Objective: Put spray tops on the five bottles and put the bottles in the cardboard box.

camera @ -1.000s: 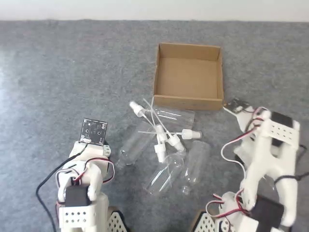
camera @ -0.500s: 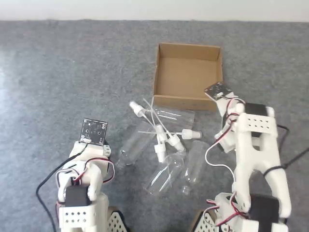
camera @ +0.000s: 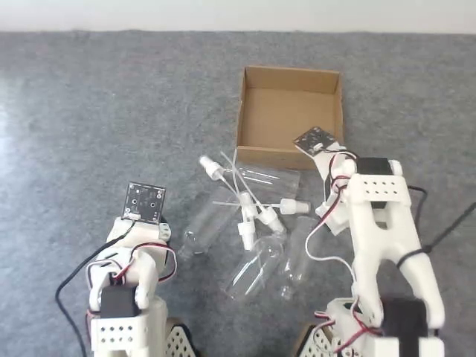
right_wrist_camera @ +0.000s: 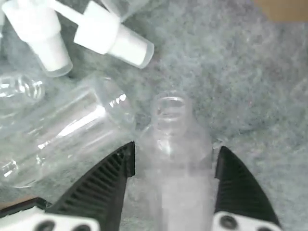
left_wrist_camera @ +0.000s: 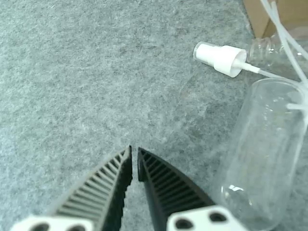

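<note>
Several clear bottles lie in a loose pile in front of the cardboard box [camera: 291, 117], with white spray tops [camera: 294, 206] scattered among them. My right gripper [right_wrist_camera: 175, 149] is open, its jaws standing on either side of the rightmost bottle [right_wrist_camera: 175, 144], whose open neck points away from the wrist. That bottle [camera: 301, 249] lies beside my right arm [camera: 372, 201]. My left gripper [left_wrist_camera: 134, 151] is shut and empty over bare carpet. A bottle [left_wrist_camera: 264, 154] and a spray top [left_wrist_camera: 219, 57] lie just to its side. My left arm [camera: 134, 253] stands at the near left.
The grey carpet [camera: 111, 111] stretches bare to the left and behind the pile. The box is open-topped and nothing lies in it. A second bottle [right_wrist_camera: 62, 130] and two spray tops [right_wrist_camera: 113, 36] lie close beside the right gripper.
My right arm has swung left from beside the box's near right corner to over the rightmost bottle. The left arm has not moved.
</note>
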